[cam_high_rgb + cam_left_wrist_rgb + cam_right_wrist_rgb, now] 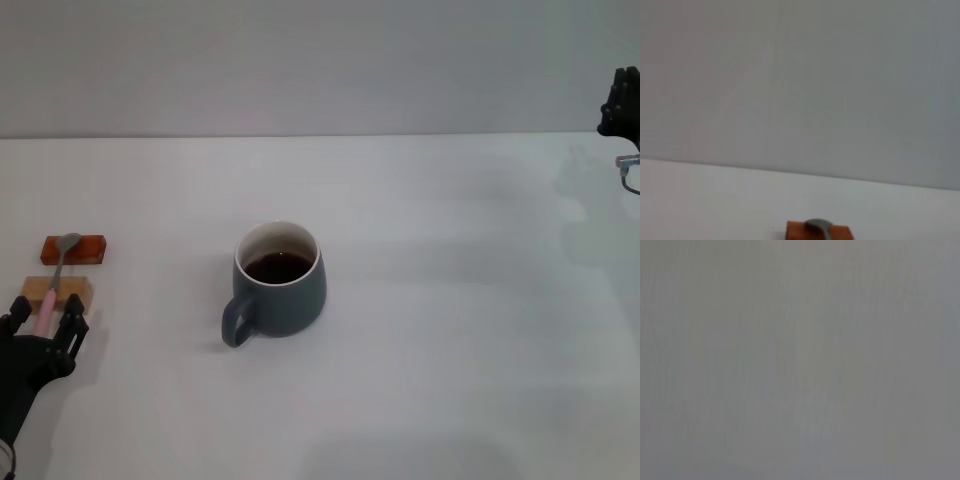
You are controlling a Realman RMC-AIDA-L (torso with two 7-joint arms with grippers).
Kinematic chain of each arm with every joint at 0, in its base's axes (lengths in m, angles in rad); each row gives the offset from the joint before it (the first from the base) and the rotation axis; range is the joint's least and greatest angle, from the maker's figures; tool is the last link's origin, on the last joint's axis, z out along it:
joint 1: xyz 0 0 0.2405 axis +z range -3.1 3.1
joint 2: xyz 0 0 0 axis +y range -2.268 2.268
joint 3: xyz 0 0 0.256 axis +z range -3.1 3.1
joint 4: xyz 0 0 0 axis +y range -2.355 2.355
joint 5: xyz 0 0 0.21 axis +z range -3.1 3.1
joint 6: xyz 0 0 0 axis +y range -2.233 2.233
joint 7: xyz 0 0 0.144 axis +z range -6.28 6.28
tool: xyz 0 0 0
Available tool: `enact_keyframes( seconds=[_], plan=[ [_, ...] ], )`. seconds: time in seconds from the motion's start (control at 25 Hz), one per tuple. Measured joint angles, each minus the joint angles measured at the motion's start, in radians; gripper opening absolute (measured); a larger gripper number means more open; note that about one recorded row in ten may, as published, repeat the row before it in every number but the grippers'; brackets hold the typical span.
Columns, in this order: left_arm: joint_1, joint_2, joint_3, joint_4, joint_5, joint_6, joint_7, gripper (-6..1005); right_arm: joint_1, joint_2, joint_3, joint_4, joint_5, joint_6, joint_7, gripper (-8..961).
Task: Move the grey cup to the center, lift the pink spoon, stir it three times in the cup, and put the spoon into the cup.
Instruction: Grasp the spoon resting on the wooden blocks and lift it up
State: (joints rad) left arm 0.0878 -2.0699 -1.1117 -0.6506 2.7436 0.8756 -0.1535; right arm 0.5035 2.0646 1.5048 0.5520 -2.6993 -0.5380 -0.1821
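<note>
— One step of four looks done, three left. Agree?

— Agreed. Nearest first: left hand [45, 320] low at the near left corner of the worktop [450, 330], fingers [74, 322] apart, straddling the handle end of the pink spoon [56, 278]. Not clamped yet, so lift not started, going by this.

— Spoon position?

— Flat, bridged across two supports: pink handle on the tan block [70, 292], grey metal bowl on the red-brown block [90, 248] just behind. Bowl end pointing away from the robot. Slender, small, probably easy to knock off the blocks if pinched off-centre.

— Cup?

— Grey cup [285, 290] upright, roughly mid-worktop, well apart from spoon and blocks. Counted as moved to centre. Rounded blue-grey body, white inside and rim, dark liquid inside, loop handle facing near-left.

— Remaining?

— Pinch and lift spoon, carry across to cup, stir three times, leave inside. None of that shown.

— Far side?

— Right hand [622, 105] up at the far right edge, well clear of everything, seemingly parked. Open or closed: nearly closed. Right wrist view blank grey, no help.
</note>
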Motion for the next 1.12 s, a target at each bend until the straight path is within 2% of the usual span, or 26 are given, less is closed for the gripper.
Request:
enact_keyframes(
  seconds=[0.12,0.6,0.92,1.12],
  plan=[
    [-0.027,0.001,0.006,0.052,-0.031,0.019,-0.001,631,-0.019,0.001,-0.001,0.026,0.000,0.008,-0.001,50],
    [-0.039,0.003,0.000,0.085,-0.035,0.023,-0.001,627,-0.036,0.004,-0.007,0.053,-0.001,0.025,-0.002,51],
    [-0.055,0.002,0.000,0.108,-0.042,0.025,-0.001,624,-0.075,0.008,-0.008,0.116,-0.015,0.051,-0.003,51],
    [-0.082,0.002,0.000,0.133,-0.044,0.026,-0.001,622,-0.084,0.008,-0.008,0.123,-0.016,0.053,-0.003,50]
  ],
)
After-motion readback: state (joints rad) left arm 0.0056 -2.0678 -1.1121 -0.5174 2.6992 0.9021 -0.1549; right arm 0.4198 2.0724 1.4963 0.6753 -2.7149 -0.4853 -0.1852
